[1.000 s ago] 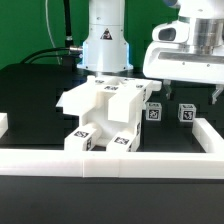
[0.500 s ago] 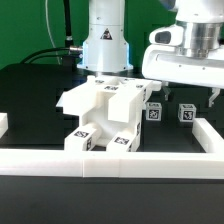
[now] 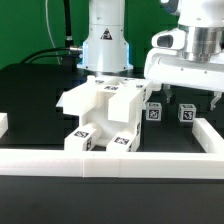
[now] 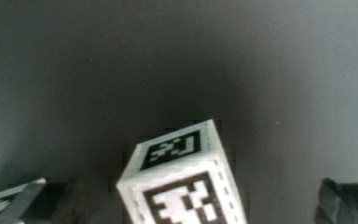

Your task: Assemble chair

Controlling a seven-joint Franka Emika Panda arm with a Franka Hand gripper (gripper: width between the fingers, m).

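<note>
While the claw [image 3: 193, 97] hangs released, one small tagged block [image 3: 186, 114] stands upright just below it. Nothing held.

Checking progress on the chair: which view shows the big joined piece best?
The exterior view: the joined chair piece shows almost whole, tags facing the camera. The wrist view shows none of it, only a small tagged block close up.
</note>
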